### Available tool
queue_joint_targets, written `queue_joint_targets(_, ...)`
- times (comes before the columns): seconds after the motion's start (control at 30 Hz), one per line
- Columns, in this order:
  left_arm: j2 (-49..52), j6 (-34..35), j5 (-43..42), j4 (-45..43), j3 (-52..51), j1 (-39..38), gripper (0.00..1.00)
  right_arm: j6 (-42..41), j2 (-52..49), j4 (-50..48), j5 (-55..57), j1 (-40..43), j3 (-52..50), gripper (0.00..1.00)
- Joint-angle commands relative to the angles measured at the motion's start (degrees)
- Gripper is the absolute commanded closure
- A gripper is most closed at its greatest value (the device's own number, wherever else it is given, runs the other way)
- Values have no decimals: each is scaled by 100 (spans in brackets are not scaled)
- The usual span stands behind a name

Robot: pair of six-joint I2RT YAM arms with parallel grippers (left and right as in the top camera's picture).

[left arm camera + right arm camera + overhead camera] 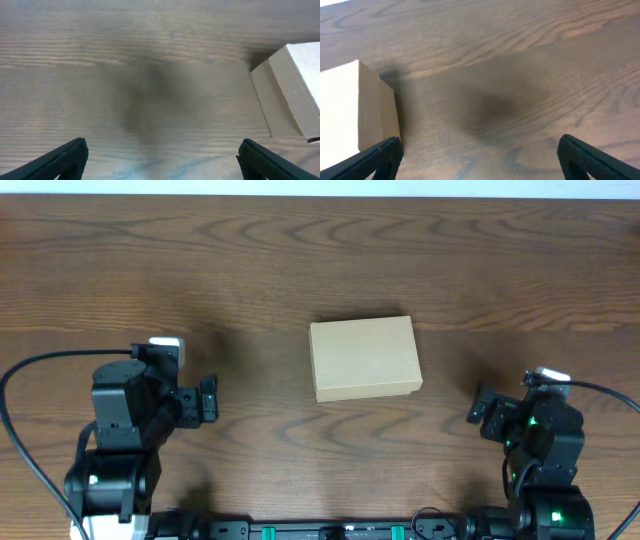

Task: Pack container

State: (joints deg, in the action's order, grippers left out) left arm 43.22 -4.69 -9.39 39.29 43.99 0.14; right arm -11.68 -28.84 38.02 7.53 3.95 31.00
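The container (364, 358) is a small tan cardboard box with its lid shut, lying flat in the middle of the wooden table. Its corner shows at the right edge of the left wrist view (292, 87) and at the left edge of the right wrist view (357, 107). My left gripper (207, 400) is open and empty, to the box's left, nearer the front edge; its fingertips are spread wide above bare wood (162, 157). My right gripper (483, 410) is open and empty, to the box's right (477, 155).
The dark brown wooden table (320, 260) stretches behind and to both sides of the box. Black cables loop from the cameras on both wrists. The arm bases stand at the near edge.
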Motion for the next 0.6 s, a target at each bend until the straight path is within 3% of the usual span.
queue_joint_targets(0.0, -328, 409, 509, 15, -227, -24, 5, -197, 457, -61, 92, -61, -249, 1)
queue_joint_targets(0.17, -992, 426, 577, -334, -645, -22, 5, -184, 1147, -46, -35, -66, -564, 1)
queue_joint_targets(0.37, -1668, 374, 876, -358, -946, -22, 5, 420, 1504, -363, -798, -66, -890, 7)
queue_joint_targets(0.57, -1751, 341, 968, -339, -977, -22, 5, 754, 1502, -739, -1486, -66, -1143, 1)
